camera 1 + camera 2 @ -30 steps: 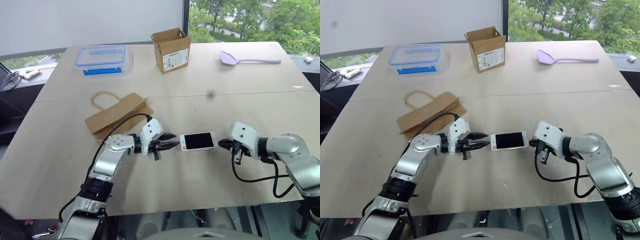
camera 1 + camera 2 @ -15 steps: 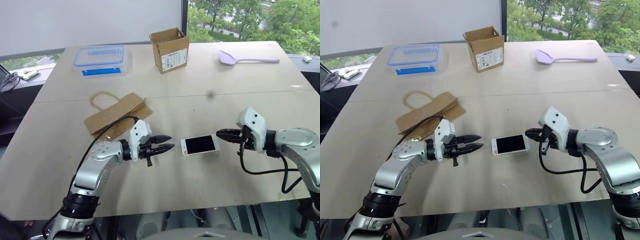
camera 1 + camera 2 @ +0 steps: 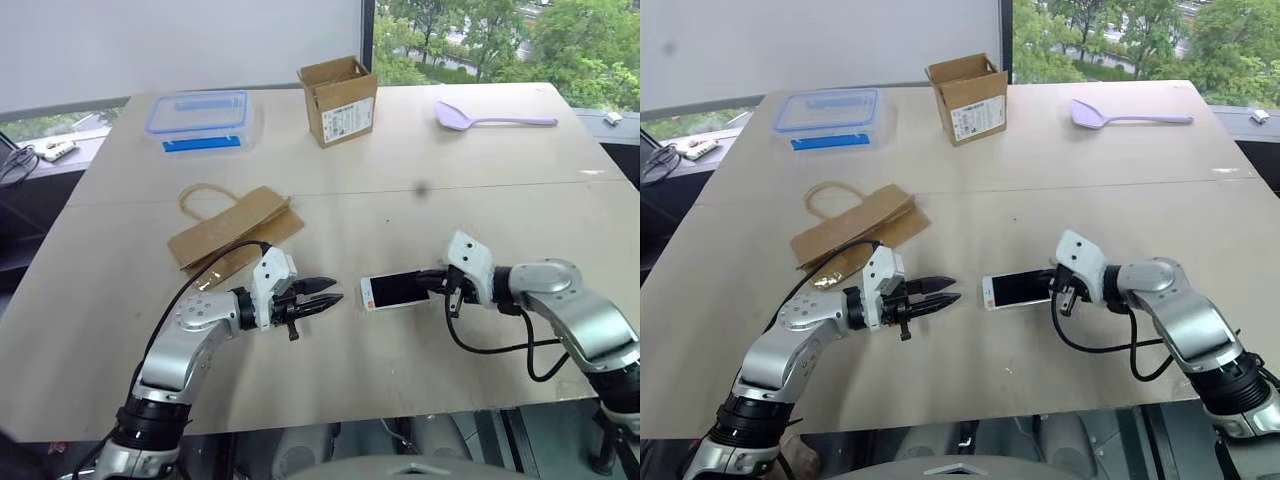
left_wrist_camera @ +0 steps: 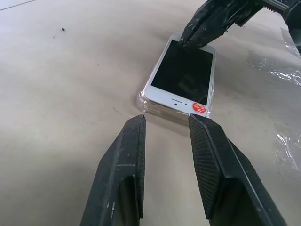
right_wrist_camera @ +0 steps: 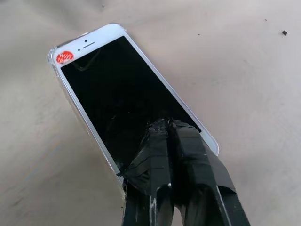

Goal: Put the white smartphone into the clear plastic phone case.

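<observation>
glossy white smartphone, clear plastic phone case

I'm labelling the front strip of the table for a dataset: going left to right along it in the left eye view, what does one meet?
left gripper with a gap between its fingers → white smartphone, lying in the clear plastic phone case → right gripper, shut, its tips over the phone's right end.
</observation>
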{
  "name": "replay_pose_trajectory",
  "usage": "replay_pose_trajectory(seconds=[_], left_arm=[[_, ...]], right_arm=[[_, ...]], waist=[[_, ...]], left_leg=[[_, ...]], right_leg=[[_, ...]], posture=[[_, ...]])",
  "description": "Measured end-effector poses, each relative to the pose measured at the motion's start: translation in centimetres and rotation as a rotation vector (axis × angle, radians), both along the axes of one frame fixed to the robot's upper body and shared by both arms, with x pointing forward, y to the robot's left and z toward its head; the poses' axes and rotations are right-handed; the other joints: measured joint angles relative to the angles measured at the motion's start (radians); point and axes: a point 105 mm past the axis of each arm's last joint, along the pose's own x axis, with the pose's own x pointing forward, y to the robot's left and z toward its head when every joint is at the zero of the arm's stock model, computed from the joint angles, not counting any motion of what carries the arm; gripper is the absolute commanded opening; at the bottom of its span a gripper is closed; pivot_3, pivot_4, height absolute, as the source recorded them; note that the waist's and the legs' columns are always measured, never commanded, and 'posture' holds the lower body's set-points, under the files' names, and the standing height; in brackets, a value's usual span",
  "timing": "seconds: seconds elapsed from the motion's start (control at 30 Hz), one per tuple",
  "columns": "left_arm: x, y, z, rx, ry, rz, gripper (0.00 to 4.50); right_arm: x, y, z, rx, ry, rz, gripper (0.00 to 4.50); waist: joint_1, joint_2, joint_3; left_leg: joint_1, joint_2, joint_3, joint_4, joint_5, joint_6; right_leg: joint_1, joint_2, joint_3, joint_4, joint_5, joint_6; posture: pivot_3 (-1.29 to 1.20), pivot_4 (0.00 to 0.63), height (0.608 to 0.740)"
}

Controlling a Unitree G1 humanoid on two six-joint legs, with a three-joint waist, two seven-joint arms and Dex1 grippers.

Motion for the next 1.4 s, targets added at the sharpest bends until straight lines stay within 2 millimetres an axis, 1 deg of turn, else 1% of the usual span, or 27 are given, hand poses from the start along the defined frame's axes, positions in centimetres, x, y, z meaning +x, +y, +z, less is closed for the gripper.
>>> replay_pose_trajectory(seconds=[0.2, 0.4, 0.47, 0.53, 0.57, 0.67, 0.73, 0.83, 0.93, 1.1, 1.4], left_arm=[[-0.2, 0.1, -0.4, -0.007, 0.016, 0.018, 1.46], [-0.5, 0.2, -0.7, -0.014, 0.01, 0.026, 1.46], [-0.6, 0.2, -0.8, -0.015, 0.01, 0.029, 1.46], [-0.6, 0.2, -0.8, -0.016, 0.006, 0.031, 1.46], [-0.6, 0.2, -0.8, -0.017, 0.006, 0.031, 1.46], [-0.7, 0.3, -0.9, -0.018, 0.009, 0.037, 1.46], [-0.7, 0.3, -0.9, -0.018, 0.007, 0.039, 1.46], [-0.7, 0.2, -0.9, -0.02, 0.007, 0.04, 1.46], [-0.6, 0.2, -0.9, -0.021, 0.007, 0.043, 1.46], [-0.6, 0.2, -0.9, -0.022, 0.007, 0.048, 1.46], [-0.6, 0.0, -0.5, -0.024, -0.008, 0.047, 1.46]], right_arm=[[-0.2, 0.4, -0.7, -0.009, 0.029, -0.002, 0.0], [-0.4, 0.4, -1.4, -0.002, 0.083, -0.037, 0.0], [-0.4, 0.4, -1.5, 0.004, 0.095, -0.048, 0.0], [-0.4, 0.5, -1.7, 0.012, 0.114, -0.068, 0.0], [-0.4, 0.6, -1.8, 0.013, 0.12, -0.074, 0.0], [-0.3, 0.6, -2.1, 0.014, 0.144, -0.105, 0.0], [-0.3, 0.8, -2.3, 0.016, 0.157, -0.119, 0.0], [-0.1, 1.1, -2.7, 0.028, 0.173, -0.139, 0.0], [0.1, 1.2, -2.9, 0.031, 0.176, -0.15, 0.0], [0.2, 1.4, -3.1, 0.031, 0.175, -0.16, 0.0], [0.4, 2.4, -3.2, 0.076, 0.2, -0.197, 0.0]], waist=[[0.001, -0.003, -0.003], [0.003, -0.012, -0.014], [0.003, -0.013, -0.016], [0.003, -0.016, -0.02], [0.003, -0.017, -0.022], [0.003, -0.015, -0.024], [0.003, -0.014, -0.027], [0.002, -0.021, -0.034], [0.0, -0.02, -0.038], [-0.002, -0.019, -0.041], [-0.024, -0.019, -0.043]], left_leg=[[0.002, 0.0, 0.0, 0.0, 0.0, 0.0], [0.005, 0.001, -0.001, 0.0, 0.0, 0.0], [0.005, 0.001, -0.001, 0.0, 0.0, 0.0], [0.008, 0.001, -0.001, 0.0, 0.0, 0.0], [0.009, 0.001, -0.001, 0.0, -0.001, 0.001], [0.016, 0.003, -0.001, -0.002, -0.002, 0.002], [0.017, 0.003, -0.001, -0.002, -0.002, 0.002], [0.019, 0.005, -0.001, -0.002, -0.002, 0.002], [0.02, 0.007, 0.0, -0.002, -0.004, -0.002], [0.021, 0.009, 0.0, -0.002, -0.005, -0.003], [0.021, 0.013, 0.002, -0.004, -0.006, -0.004]], right_leg=[[0.002, 0.0, 0.0, 0.0, -0.001, -0.002], [0.005, 0.0, -0.001, -0.001, -0.002, -0.003], [0.005, -0.001, -0.001, -0.001, -0.002, -0.003], [0.007, -0.001, -0.001, -0.001, -0.002, -0.002], [0.008, -0.001, -0.001, -0.002, -0.004, 0.0], [0.017, -0.001, -0.001, -0.007, -0.005, 0.001], [0.017, -0.002, -0.001, -0.007, -0.005, 0.001], [0.018, -0.003, -0.002, -0.008, -0.005, 0.001], [0.019, -0.005, -0.002, -0.008, -0.005, 0.001], [0.019, -0.006, -0.004, -0.008, -0.005, 0.001], [0.019, -0.017, -0.015, -0.01, -0.005, 0.001]], posture=[[0.0, 0.15, 0.74], [0.0, 0.15, 0.74], [0.0, 0.15, 0.74], [0.0, 0.15, 0.74], [0.0, 0.15, 0.74], [0.0, 0.15, 0.74], [0.0, 0.15, 0.74], [0.0, 0.15, 0.74], [0.0, 0.15, 0.74], [0.0, 0.15, 0.74], [0.0, 0.15, 0.74]])
